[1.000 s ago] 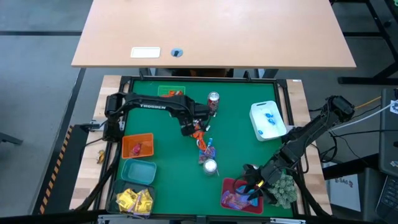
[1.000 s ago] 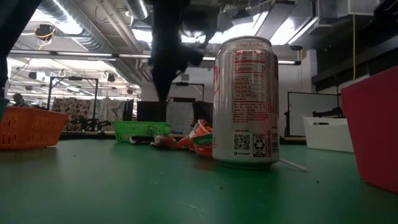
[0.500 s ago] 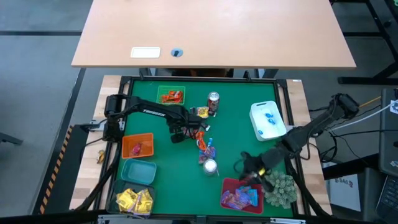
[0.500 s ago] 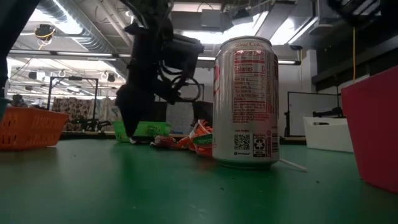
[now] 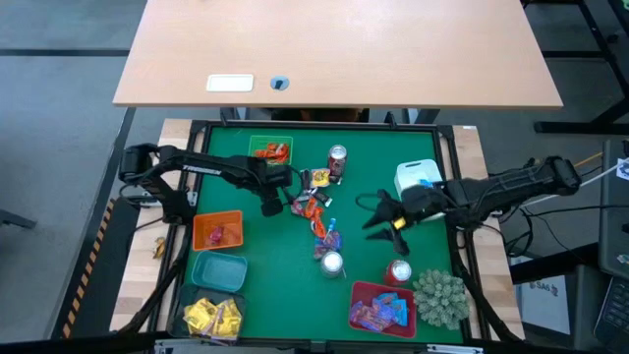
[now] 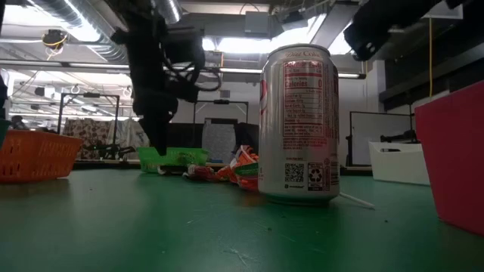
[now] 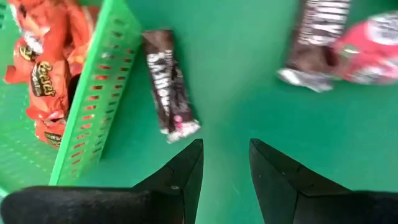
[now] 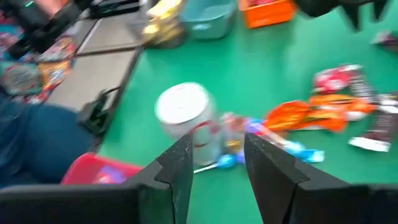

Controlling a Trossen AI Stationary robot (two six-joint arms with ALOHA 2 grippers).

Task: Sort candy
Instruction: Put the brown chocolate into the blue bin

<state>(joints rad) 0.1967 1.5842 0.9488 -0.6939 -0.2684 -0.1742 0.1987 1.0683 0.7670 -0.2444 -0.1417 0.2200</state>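
Both arms moved: left gripper (image 5: pixel 268 208) now near green basket (image 5: pixel 257 145), right gripper (image 5: pixel 371 216) mid-table; fingers apart, nothing held.

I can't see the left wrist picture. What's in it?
The left pincer, open and empty, hovers over green table near a dark brown wrapped candy bar. Beside that bar stands a green mesh basket holding orange candy packets.

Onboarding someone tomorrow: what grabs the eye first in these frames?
First, the loose pile of candy mid-mat, beside an upright drink can that dominates the low view. Coloured bins ring the mat: a green basket of orange packets at the far edge, a red tray nearest the camera. Both end effectors hang open and empty: the left end effector beside the pile, the right end effector on its other side.
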